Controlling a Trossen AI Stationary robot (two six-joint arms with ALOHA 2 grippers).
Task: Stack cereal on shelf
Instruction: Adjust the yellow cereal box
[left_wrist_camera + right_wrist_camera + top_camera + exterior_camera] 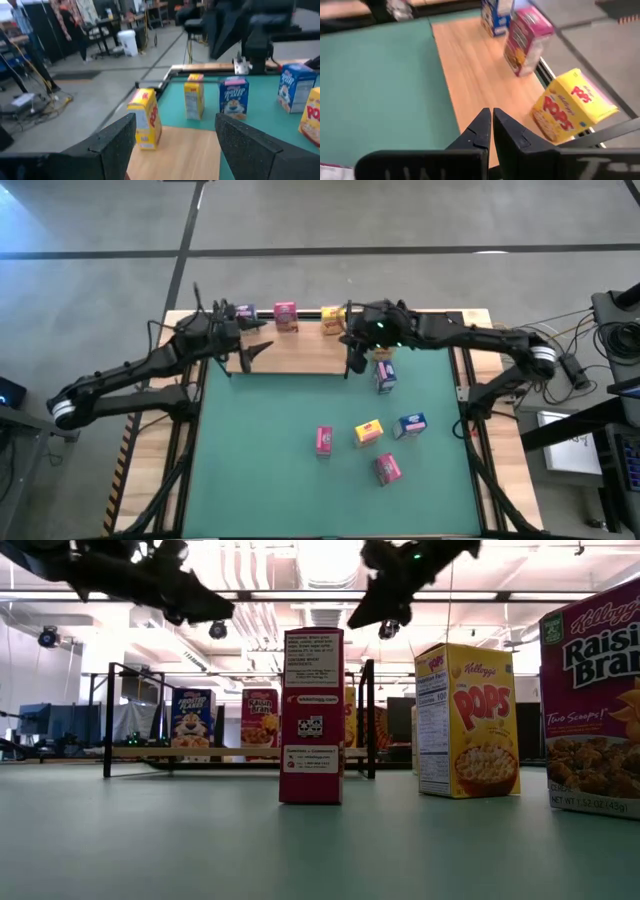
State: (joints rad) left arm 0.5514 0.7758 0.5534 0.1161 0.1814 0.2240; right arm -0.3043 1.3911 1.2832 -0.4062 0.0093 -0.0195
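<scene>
- At the far edge of your green mat point(300, 480) lies the shelf point(300, 358), a light-wood panel with black posts, spanning the space between the two arms.
- Your left arm reaches in over the shelf's left end; the left gripper point(252, 350) hangs there with fingers point(115, 137) spread wide and nothing between them.
- Your right arm comes in from the right; the right gripper point(491, 125) is above the shelf's front edge, its fingers pressed together, empty.
- On the shelf you have three cereal boxes in a row along the back: a blue box point(243, 313), a pink box point(286, 316) and a yellow box point(333, 321), which stands tilted askew just beside the right gripper.
- On the mat, another blue box point(385, 375) stands just to the right of the shelf.
- Nearer you, four more stand well apart from the shelf: pink point(323, 441), yellow point(368, 433), blue point(411, 425), pink point(388, 469).
</scene>
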